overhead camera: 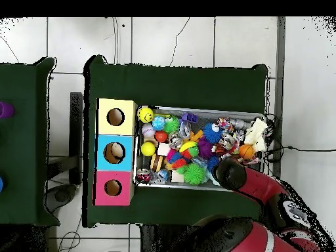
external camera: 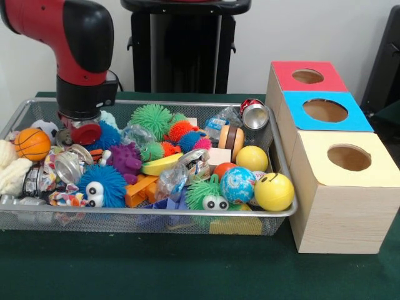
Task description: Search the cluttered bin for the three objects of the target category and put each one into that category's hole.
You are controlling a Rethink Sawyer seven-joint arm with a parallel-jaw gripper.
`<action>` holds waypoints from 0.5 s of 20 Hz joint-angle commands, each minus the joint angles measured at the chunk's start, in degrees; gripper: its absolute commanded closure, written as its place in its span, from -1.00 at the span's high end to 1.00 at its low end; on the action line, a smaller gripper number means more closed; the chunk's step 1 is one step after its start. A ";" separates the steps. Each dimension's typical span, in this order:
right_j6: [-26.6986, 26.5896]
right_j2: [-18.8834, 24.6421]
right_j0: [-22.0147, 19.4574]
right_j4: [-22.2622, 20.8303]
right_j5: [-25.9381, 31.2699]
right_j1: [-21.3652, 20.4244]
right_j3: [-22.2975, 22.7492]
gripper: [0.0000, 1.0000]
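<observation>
Green cloth point(external camera: 156, 269) covers the table — tiled floor point(overhead camera: 164, 39) shows beyond its edges in the overhead view. A second green-topped table point(overhead camera: 20, 131) stands alongside, well apart — a purple object point(overhead camera: 5, 109) rests on it.

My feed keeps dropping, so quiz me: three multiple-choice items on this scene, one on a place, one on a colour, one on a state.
1. Where is the tool?
A. down in the bin's end farthest from the boxes
B. over the yellow box
C. off the table

2. What colour tops the middle box?
A. red
B. blue
C. yellow

3. How does the smiley ball sit?
A. in a hole
B. held in the tool
C. loose in the bin, at the end beside the boxes

Key: 1 A, the arm comes down there by the basketball; 2 B, between red and yellow; 3 C, resting against the mesh wall.
</observation>
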 commanded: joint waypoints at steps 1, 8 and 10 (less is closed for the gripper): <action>10.88 9.92 3.10 7.17 -5.92 9.41 -4.45 -1.00; 9.28 6.75 7.55 13.14 3.71 8.60 -10.91 -1.00; 8.23 5.71 8.41 14.29 7.35 8.71 -12.90 -1.00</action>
